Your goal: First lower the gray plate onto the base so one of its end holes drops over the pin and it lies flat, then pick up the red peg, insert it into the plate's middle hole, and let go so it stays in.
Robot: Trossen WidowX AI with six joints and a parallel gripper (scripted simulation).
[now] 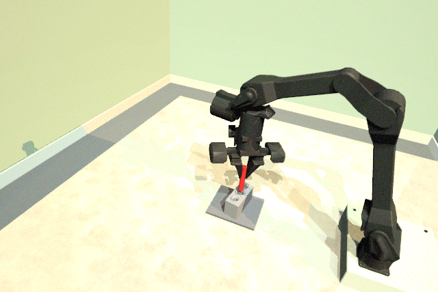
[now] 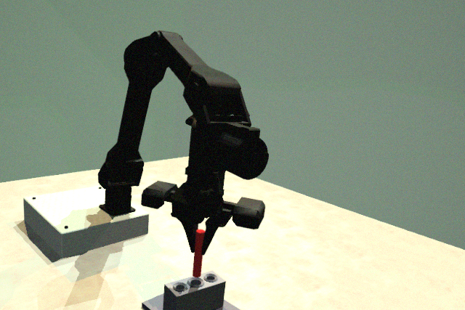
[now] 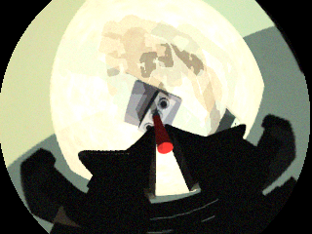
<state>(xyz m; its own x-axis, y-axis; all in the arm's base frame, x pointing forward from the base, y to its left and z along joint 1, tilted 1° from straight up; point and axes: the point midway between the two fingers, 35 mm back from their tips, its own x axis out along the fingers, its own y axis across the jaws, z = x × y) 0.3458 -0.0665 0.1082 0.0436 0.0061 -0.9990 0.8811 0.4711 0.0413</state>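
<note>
The claw is clamped on the red peg, holding it nearly upright, likely to suit the middle hole; its lower end points toward six o'clock in the exterior view, just over the gray plate on its base.

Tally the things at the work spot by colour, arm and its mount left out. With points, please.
Red: 1 (peg [image 1: 242,177] [image 2: 197,259] [image 3: 161,132])
Gray: 2 (three-hole block [image 1: 233,209] [image 2: 193,300] [image 3: 150,117]; flat slab [image 1: 255,209] [image 2: 152,303] [image 3: 134,104] under it)
Total: 3
</note>
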